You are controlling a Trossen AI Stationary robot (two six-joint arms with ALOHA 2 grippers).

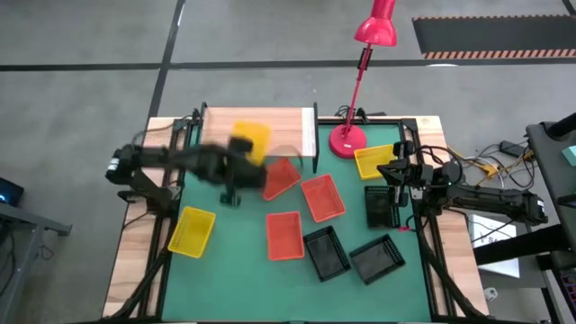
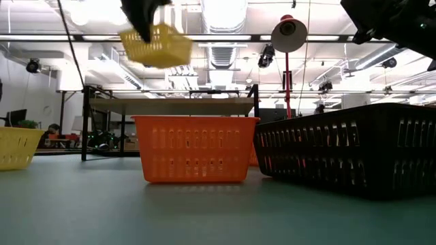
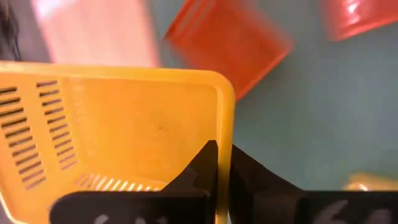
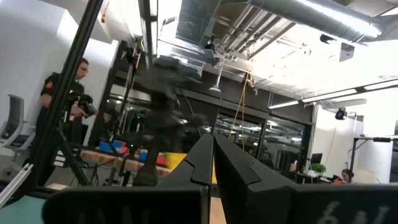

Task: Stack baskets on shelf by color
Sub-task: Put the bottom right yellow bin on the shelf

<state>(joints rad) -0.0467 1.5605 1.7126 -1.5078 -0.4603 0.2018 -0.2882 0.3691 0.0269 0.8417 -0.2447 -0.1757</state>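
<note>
Left pincer point(image 3: 222, 163) is clenched on the rim of a yellow basket point(image 3: 118, 130), carried in the air w/ the shelf point(image 1: 288, 119) just beyond it. Basket looks light, thin, a bit flexy; the rim is the obvious place to pinch. Right pincer point(image 4: 211, 155) is shut, empty, parked off to the side. Motion blur hides how level the basket hangs and how much rim is caught.

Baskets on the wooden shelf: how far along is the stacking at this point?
Nothing rests on the light wooden shelf yet. In hand: the left gripper is shut on the rim of one yellow mesh basket, carried in the air at the shelf's front edge. Left: two yellow baskets, three red-orange baskets and three black baskets lie on the green table. The right gripper waits shut, empty.
</note>
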